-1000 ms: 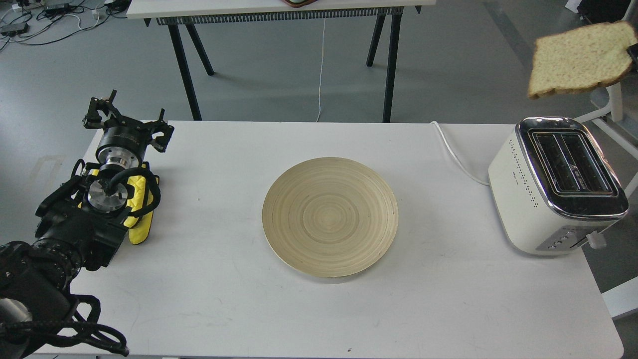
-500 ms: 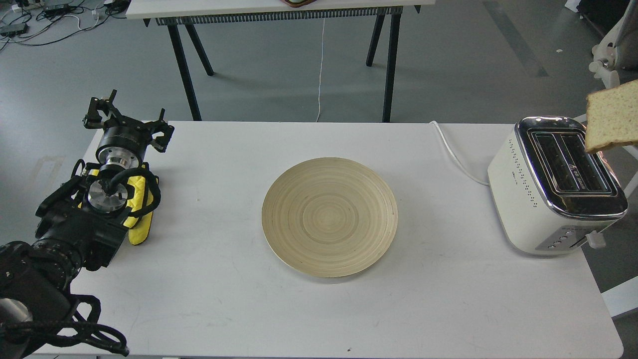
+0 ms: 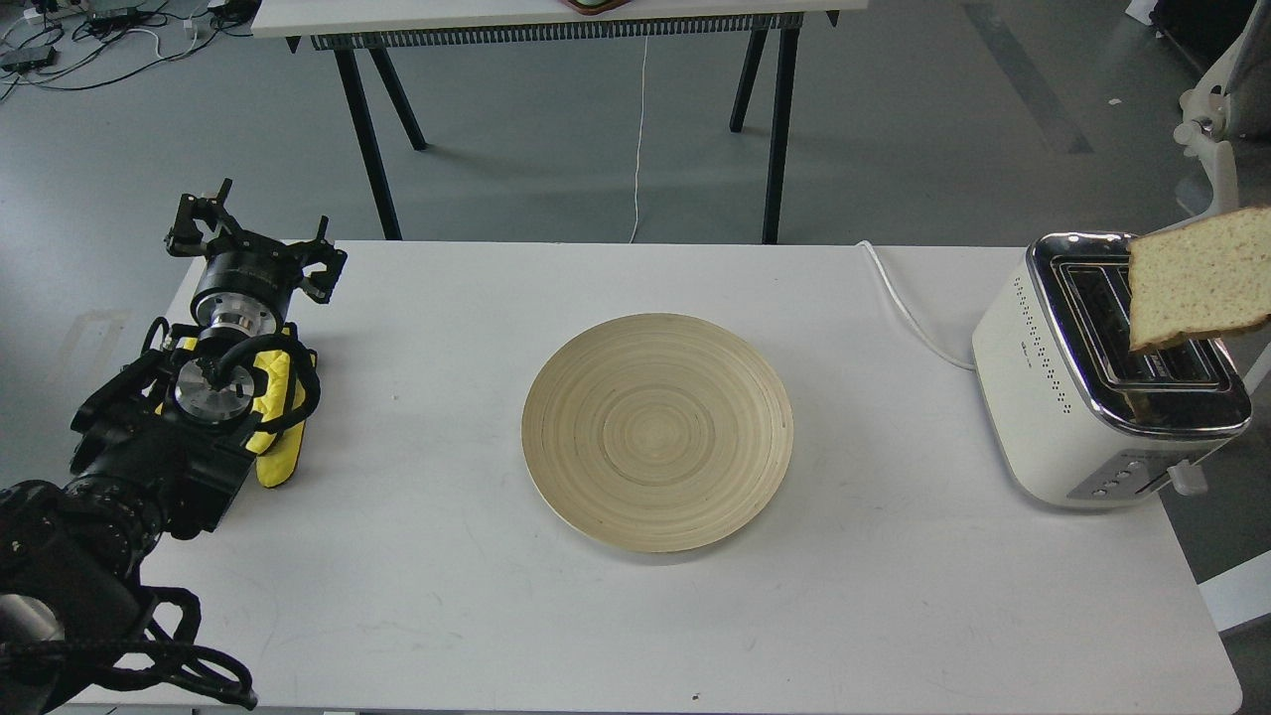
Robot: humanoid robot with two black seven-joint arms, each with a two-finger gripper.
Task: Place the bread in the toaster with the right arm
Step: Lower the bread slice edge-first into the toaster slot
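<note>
The bread (image 3: 1197, 283) is a pale tan slice with a thin brown crust. It hangs in the air at the right edge of the head view, tilted, its lower edge just above the slots in the chrome top of the cream-white toaster (image 3: 1053, 397). Whatever holds the slice lies beyond the right edge, so my right arm and gripper are out of view. My left gripper (image 3: 254, 238) rests at the table's far left with its fingers apart and empty, far from the bread.
A round bamboo plate (image 3: 657, 432) lies in the middle of the white table (image 3: 894, 596). The toaster's white cord (image 3: 909, 308) runs to the back edge. A yellow piece (image 3: 278, 437) sits on my left arm. A second table (image 3: 556, 20) stands behind.
The bread came down from the upper right corner and then shifted left, now over the toaster's slots. The left arm, plate and toaster have not moved.
</note>
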